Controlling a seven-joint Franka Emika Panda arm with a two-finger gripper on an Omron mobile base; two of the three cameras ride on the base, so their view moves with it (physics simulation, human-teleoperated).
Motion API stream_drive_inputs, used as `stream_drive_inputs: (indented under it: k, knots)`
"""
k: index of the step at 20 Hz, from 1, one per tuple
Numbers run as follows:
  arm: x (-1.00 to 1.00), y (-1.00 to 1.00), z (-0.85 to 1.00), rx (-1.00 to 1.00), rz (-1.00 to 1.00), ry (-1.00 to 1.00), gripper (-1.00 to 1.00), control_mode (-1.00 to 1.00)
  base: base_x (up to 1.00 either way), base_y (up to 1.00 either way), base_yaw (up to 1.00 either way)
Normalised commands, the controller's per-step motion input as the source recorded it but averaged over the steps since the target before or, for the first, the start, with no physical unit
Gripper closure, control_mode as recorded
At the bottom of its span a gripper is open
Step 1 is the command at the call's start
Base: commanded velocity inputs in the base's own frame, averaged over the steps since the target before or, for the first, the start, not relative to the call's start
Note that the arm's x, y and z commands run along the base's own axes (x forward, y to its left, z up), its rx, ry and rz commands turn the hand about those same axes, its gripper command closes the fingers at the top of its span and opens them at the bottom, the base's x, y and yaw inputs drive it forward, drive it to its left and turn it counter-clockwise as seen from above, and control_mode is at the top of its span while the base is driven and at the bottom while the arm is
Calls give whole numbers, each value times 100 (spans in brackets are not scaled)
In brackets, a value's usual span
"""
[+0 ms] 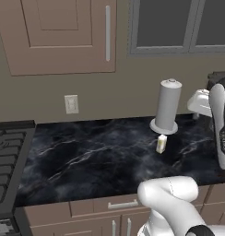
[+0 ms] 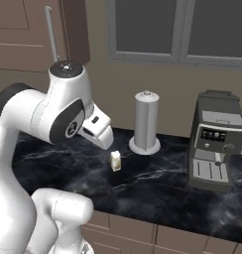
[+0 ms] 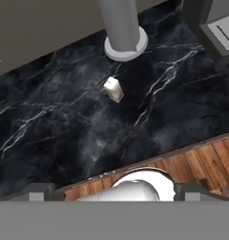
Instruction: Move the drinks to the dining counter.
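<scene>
Black marble worktop [image 1: 86,161] – one small carton [image 1: 161,144], one grey paper-towel cylinder [image 1: 167,107], one coffee machine [image 2: 214,141], gripper [image 3: 114,191] released.

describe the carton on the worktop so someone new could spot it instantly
Start at the black white-veined marble worktop under the window, then find the tall grey paper-towel cylinder near the wall. The carton stands upright just in front of it, apart from its base: a small white-yellow box, far shorter than the cylinder.

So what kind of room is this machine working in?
A kitchen, by the look of it, and a computer-rendered one. A black marble worktop runs over handled drawers, with a stove at one end, a coffee machine at the other, and a paper-towel roll under a window.
</scene>
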Motion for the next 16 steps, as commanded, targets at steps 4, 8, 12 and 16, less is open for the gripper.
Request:
stream_drive_inputs:
  k: [4,8,12,16]
  knots:
    - [18,0,-28,1,-18,6,-100,-100,0,0,0]
    - [48,0,-19,0,-19,13,-100,-100,0,0,0]
    - [46,0,-23,0,-12,10,-100,-100,0,0,0]
    - [41,0,-11,3,-4,9,-100,-100,0,0,0]
